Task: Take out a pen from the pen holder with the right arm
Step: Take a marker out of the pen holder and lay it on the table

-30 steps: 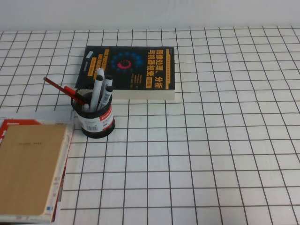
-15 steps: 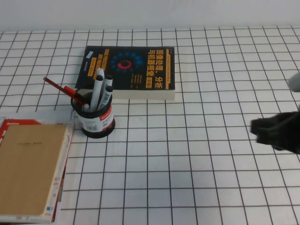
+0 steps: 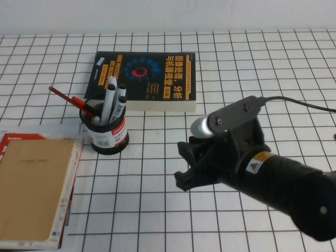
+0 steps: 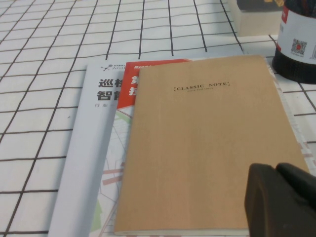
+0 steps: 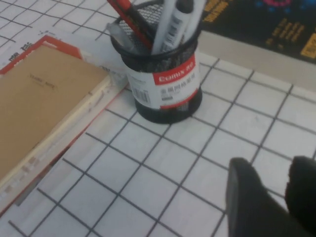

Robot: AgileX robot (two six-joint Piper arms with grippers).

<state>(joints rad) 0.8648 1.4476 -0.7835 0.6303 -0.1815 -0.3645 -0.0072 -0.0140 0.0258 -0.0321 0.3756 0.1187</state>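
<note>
A black mesh pen holder [image 3: 108, 135] with a red-and-white label stands left of centre on the checked table; it also shows in the right wrist view [image 5: 164, 83]. It holds a red pen [image 3: 69, 98] leaning left and grey markers [image 3: 112, 101] standing up. My right gripper [image 3: 184, 165] hovers over the table to the right of the holder, well apart from it. Its fingers [image 5: 247, 197] are a little apart with nothing between them. My left gripper [image 4: 276, 169] hangs over the brown notebook, fingers pressed together and empty.
A black book [image 3: 144, 79] lies behind the holder. A brown notebook [image 3: 34, 191] sits on pamphlets at the front left, close beside the holder [image 4: 296, 49]. The right arm's body fills the front right.
The right arm has come in from the right edge towards the middle, nearer the holder. Its fingers have parted slightly. The pens and holder have not moved.
</note>
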